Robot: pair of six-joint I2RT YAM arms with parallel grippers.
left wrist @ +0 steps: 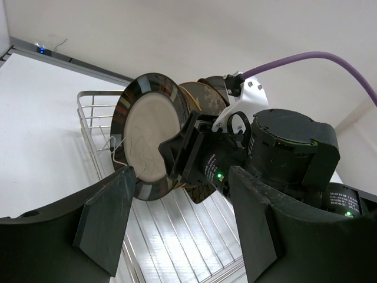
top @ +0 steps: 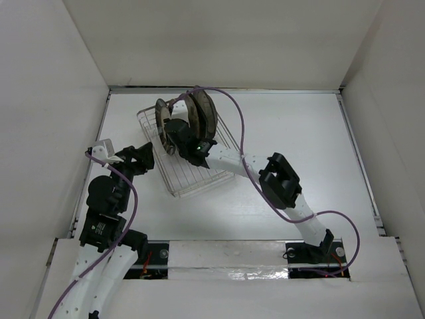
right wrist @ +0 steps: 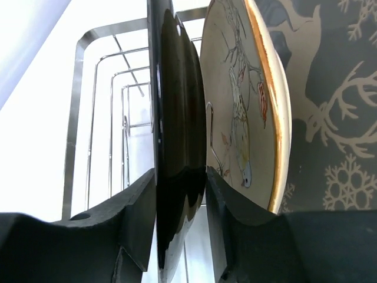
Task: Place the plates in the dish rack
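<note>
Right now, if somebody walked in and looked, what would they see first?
Probably the right claw pinching a shiny dark-rimmed plate, held upright on its edge at the far end of the silver dish rack. Right behind it stand a cream plate with a painted bird and a grey plate with a deer and snowflakes. The left claw hangs open and empty by the rack's left side.
</note>
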